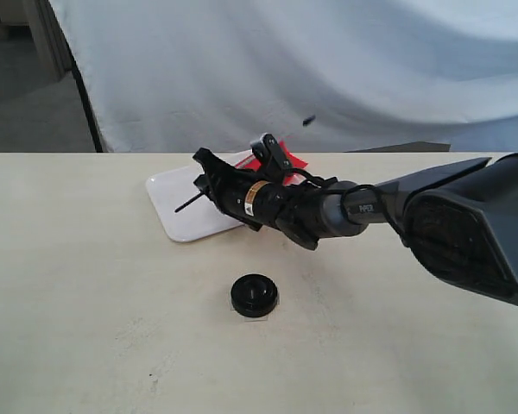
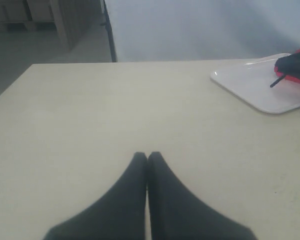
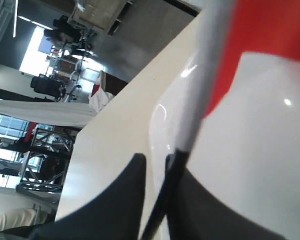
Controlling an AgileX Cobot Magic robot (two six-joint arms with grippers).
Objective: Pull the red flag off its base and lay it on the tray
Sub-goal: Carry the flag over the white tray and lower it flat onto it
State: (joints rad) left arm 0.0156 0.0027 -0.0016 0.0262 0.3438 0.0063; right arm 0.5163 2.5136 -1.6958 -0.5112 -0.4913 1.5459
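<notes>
The right end effector [image 1: 205,177] was letting go of the small red cloth flag's thin, likely light stick. The left end effector [image 2: 147,156] was pressed together

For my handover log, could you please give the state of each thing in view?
red flag: off the base, being let go, tilted over the tray
base: empty, on the table
tray: under the flag
right gripper: opening, letting go of the red flag's stick
left gripper: shut, empty
</notes>
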